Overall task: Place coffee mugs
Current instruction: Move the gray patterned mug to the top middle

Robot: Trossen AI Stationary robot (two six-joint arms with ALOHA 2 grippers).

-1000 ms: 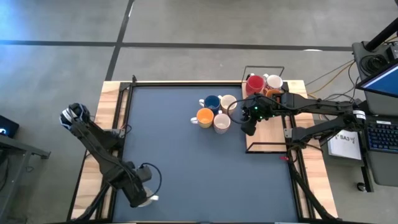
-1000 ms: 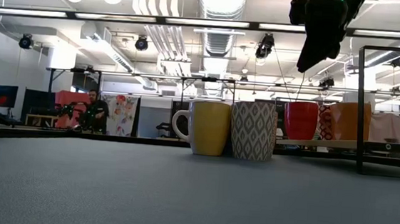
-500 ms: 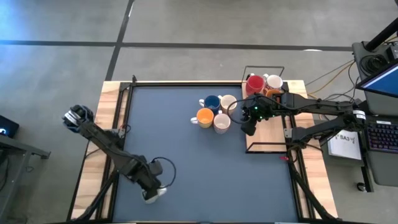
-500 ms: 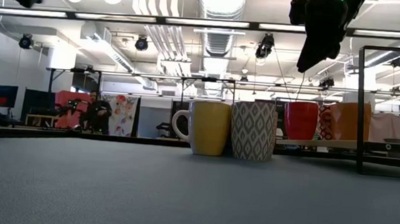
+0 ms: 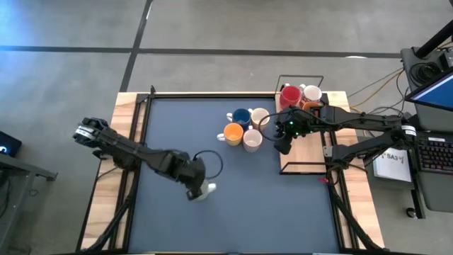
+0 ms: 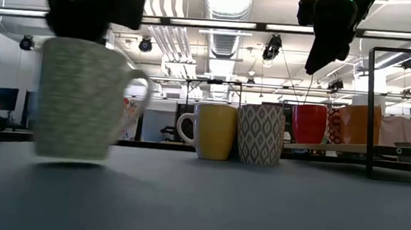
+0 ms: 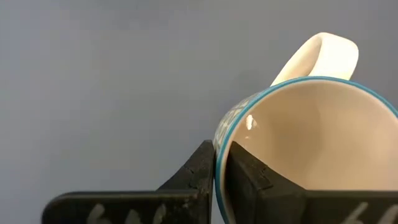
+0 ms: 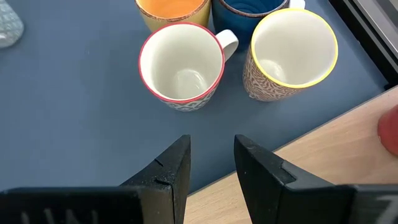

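Four mugs are standing bunched near the table's middle: an orange mug (image 5: 233, 133), a blue mug (image 5: 241, 117), a red-rimmed white mug (image 8: 181, 67) and a yellow-rimmed patterned mug (image 8: 293, 53), while a red mug (image 5: 289, 95) is waiting with others on the wooden tray (image 5: 304, 159) at the right. The left gripper (image 5: 192, 190) is clamping the rim of a teal-rimmed cream mug (image 7: 311, 146), one finger inside the wall and one outside. Being glazed ceramic, that mug is probably rigid, slick and chippable, so a rim pinch wants a gentle landing. The left arm is reaching low and outstretched across the mat, and the right gripper (image 8: 211, 163) is hovering spread open beside the cluster.
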